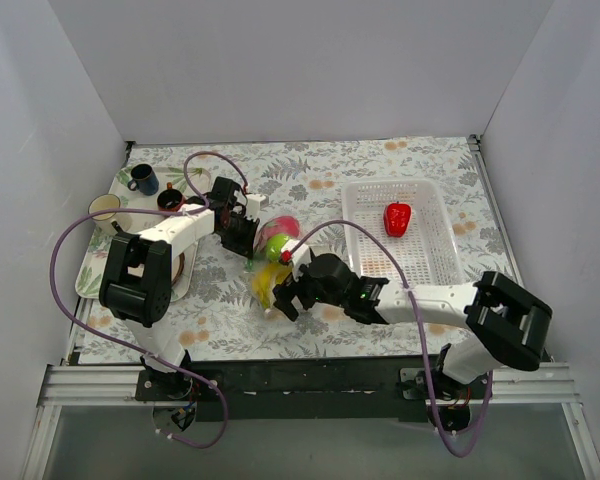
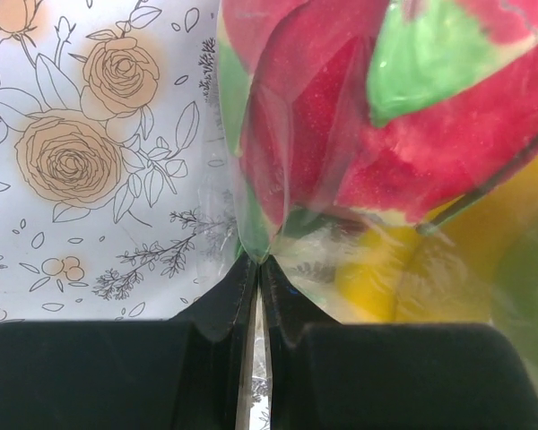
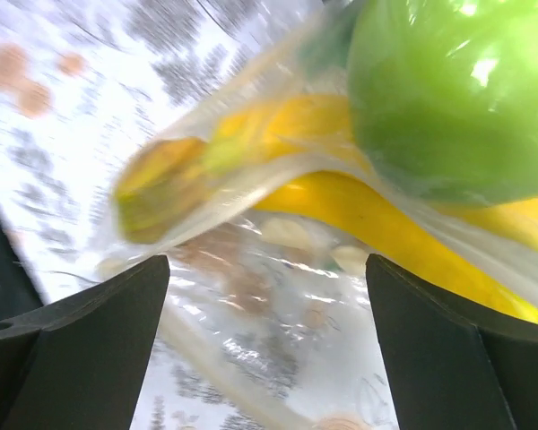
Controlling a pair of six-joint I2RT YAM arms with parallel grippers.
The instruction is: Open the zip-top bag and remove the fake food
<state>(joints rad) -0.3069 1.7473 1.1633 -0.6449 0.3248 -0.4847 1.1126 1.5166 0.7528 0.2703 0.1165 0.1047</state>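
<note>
Left end effector (image 2: 255,265) is pressed together, pinching a fold of the zip-top bag (image 2: 278,224) at the bottom centre of its wrist frame. Right end effector (image 3: 267,278) is spread wide, fingers at the two lower corners of its frame with the bag's banana end between them. It looks clear of the film, but that view is blurred, so contact is uncertain.

The bag sits at the centre of the overhead frame on the floral surface (image 1: 360,165), between both end effectors and left of the white basket (image 1: 425,262). Inside it are the green apple (image 3: 448,90), yellow banana (image 3: 368,206), pink-red fruit (image 2: 341,134) and small green piece (image 2: 430,63). The red pepper (image 1: 397,218) lies in the basket, upper right of centre.

Step, my read: removal is part done, with one piece out and four in. Left is anchoring the bag. I can't find the zip strip, so the state of the mouth is unknown.

Next: right must close on film opposite the left pinch to spread or tip the bag, or on a piece at the mouth.

Materials: the film is thin, clear, crinkly and slick, so it will bunch and slip. The pieces are glossy hard plastic. The apple is round and likely to roll, while the banana is curved and easier to pinch.
</note>
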